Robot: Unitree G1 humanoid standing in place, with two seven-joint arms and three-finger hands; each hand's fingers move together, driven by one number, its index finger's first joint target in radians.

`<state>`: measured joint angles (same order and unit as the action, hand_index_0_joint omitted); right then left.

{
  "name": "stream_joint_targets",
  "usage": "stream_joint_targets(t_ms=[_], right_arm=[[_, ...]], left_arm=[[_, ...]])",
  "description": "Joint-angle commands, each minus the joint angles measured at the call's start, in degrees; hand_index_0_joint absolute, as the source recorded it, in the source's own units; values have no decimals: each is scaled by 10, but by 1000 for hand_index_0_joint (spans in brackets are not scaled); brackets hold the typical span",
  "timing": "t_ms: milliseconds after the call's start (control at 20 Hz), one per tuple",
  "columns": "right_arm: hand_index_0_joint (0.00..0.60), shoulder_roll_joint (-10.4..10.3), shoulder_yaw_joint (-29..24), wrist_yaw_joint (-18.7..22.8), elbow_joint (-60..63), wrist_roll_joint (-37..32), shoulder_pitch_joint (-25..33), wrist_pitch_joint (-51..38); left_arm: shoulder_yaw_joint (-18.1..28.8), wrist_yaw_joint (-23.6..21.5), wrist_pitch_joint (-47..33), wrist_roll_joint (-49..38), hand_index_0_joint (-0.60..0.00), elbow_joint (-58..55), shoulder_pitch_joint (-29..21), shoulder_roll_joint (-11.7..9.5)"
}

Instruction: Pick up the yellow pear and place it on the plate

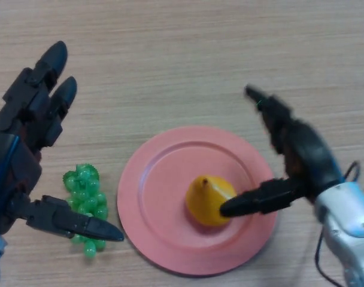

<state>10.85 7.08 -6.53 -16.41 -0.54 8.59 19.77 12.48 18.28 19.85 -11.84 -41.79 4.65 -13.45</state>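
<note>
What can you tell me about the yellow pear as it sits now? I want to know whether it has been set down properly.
The yellow pear looks smooth and glossy, like a plastic toy fruit, deep yellow shading to orange. It lies inside the pink plate, slightly right of the plate's middle, narrow end pointing up and left. The right hand is open beside it: the thumb tip touches or overlaps the pear's right side, while the fingers point up, away from it. Nothing else touches it.

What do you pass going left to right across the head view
left hand → green grapes → pink plate → yellow pear on the plate → right hand, open.
</note>
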Motion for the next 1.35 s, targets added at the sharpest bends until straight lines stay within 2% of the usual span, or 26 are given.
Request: stream_joint_targets(t_ms=[50, 200, 400, 550, 700, 800, 950, 1050, 1350], right_arm=[[0, 4, -42, -25, -85, -31, -5, -25], [0, 20, -76, -36, -188, -70, -47, 36], [0, 24, -100, -38, -259, -81, -110, 38], [0, 25, -111, -34, -302, -88, -113, 78], [0, 25, -105, -28, -324, -73, -111, 85], [0, 25, -89, -30, -331, -54, -111, 87], [0, 29, -79, -68, -323, -15, -126, 44], [0, 29, -94, -88, -322, -10, -133, 38], [0, 25, -113, -99, -302, 5, -149, -4]], left_arm=[[11, -23, -65, 5, 0, -21, -17, -12], [4, -28, -64, 6, 0, -19, -21, -13], [19, -24, -64, 16, 0, -13, -23, -20], [12, -36, -66, 25, 0, -10, -28, -18], [28, -43, -8, -11, 0, -29, -54, -31], [27, -57, -41, -21, 0, -5, -60, -28], [6, -73, -70, -7, 0, 12, -64, -28], [-4, -60, -21, 9, 0, 1, -73, -36], [-37, -41, -19, 49, 0, 10, -67, -23]])
